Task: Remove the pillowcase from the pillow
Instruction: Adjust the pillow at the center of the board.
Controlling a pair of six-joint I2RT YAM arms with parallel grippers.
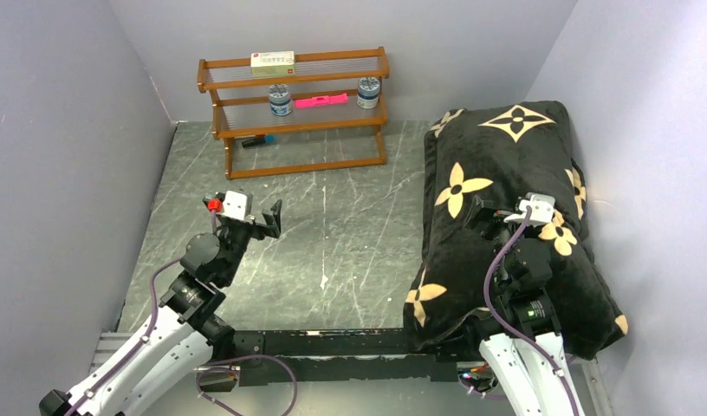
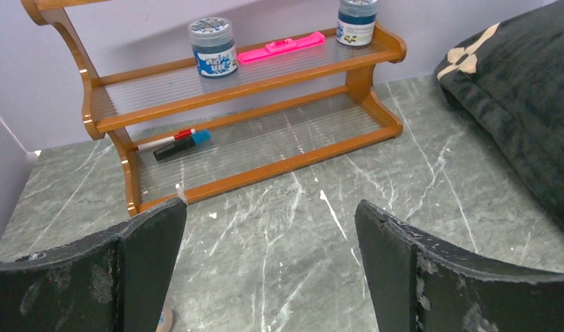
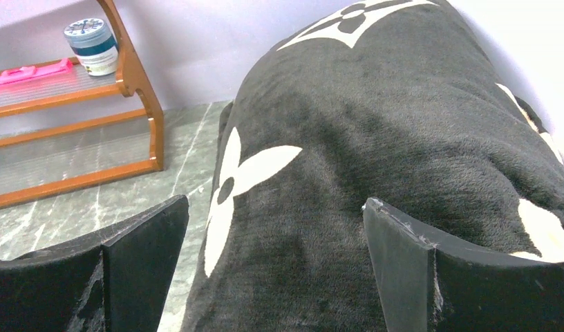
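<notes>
The right pincer (image 3: 275,207), jaws spread wide and holding nothing, sits on a forward-bent arm (image 1: 519,286) just above the pillowcase (image 3: 376,124), a bulging black plush cover printed with beige four-petal flowers and stars, which lies directly beneath and ahead of it beside the wall (image 1: 645,130).

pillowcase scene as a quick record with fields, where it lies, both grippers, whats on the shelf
pillowcase: black with tan flowers, on the right side of the table, by the right wall
pillow: not visible, covered
left gripper: open, over bare table, holding nothing
right gripper: open, over the pillowcase, contact unclear
shelf: at the far wall; box on top, two jars and a pink tool in the middle, marker at the bottom
task state: pillowcase not yet removed
</notes>
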